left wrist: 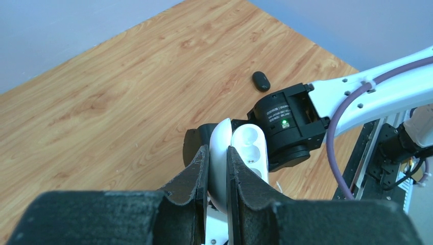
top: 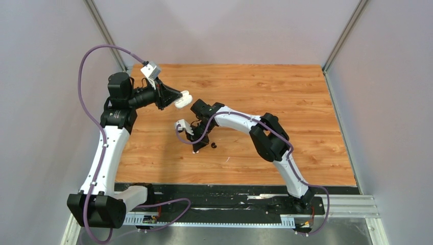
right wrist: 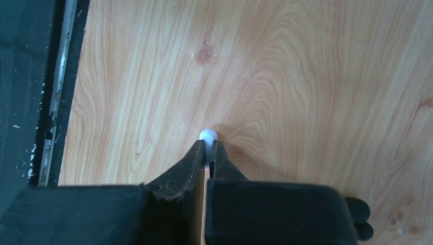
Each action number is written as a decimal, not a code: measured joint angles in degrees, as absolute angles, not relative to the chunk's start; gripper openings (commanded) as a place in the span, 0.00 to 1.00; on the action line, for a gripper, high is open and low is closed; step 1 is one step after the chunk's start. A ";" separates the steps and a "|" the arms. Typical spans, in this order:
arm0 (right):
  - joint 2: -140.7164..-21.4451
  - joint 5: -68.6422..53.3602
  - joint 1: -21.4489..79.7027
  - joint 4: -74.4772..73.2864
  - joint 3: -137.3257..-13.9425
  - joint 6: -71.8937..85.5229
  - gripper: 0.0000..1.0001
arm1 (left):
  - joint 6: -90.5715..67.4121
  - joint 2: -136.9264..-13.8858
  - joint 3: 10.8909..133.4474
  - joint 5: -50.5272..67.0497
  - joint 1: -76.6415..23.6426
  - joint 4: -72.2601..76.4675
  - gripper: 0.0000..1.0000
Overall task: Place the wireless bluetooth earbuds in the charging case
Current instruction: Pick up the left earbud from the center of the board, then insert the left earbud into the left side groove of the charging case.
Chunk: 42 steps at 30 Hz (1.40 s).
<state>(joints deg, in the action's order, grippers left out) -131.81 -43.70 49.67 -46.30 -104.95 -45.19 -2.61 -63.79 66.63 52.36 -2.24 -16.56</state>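
Observation:
My left gripper [top: 175, 98] is shut on the lid of an open white charging case [top: 184, 99] and holds it in the air above the table's left middle. In the left wrist view the gripper [left wrist: 218, 149] pinches the lid, and the case's base [left wrist: 251, 145] shows empty wells beside it. My right gripper [top: 198, 148] points down at the table in front of the case. In the right wrist view the gripper [right wrist: 208, 144] is shut on a white earbud [right wrist: 208, 135], right at the wood. Two black earbuds [right wrist: 360, 219] lie together on the table next to it [top: 213, 145].
The wooden table [top: 286, 102] sits between grey walls. A black strip [right wrist: 30, 76] runs along its near edge, close to my right gripper. A small black object also shows beyond the right wrist in the left wrist view [left wrist: 261, 80].

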 measured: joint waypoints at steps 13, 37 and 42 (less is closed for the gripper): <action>-95.83 -48.03 34.35 -47.31 -94.96 -51.79 0.00 | 1.48 -71.42 69.87 52.10 -2.35 -18.11 0.00; -92.12 -50.35 34.50 -47.22 -113.34 -49.58 0.00 | 6.42 -81.43 77.32 52.66 -15.29 -17.32 0.00; -92.27 -50.39 37.32 -47.31 -113.16 -50.28 0.00 | 5.89 -80.71 76.55 53.52 -17.10 -15.77 0.00</action>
<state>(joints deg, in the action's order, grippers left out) -92.27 -50.39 37.32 -47.31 -113.16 -50.28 5.89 -80.71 76.55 53.52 -17.10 -15.77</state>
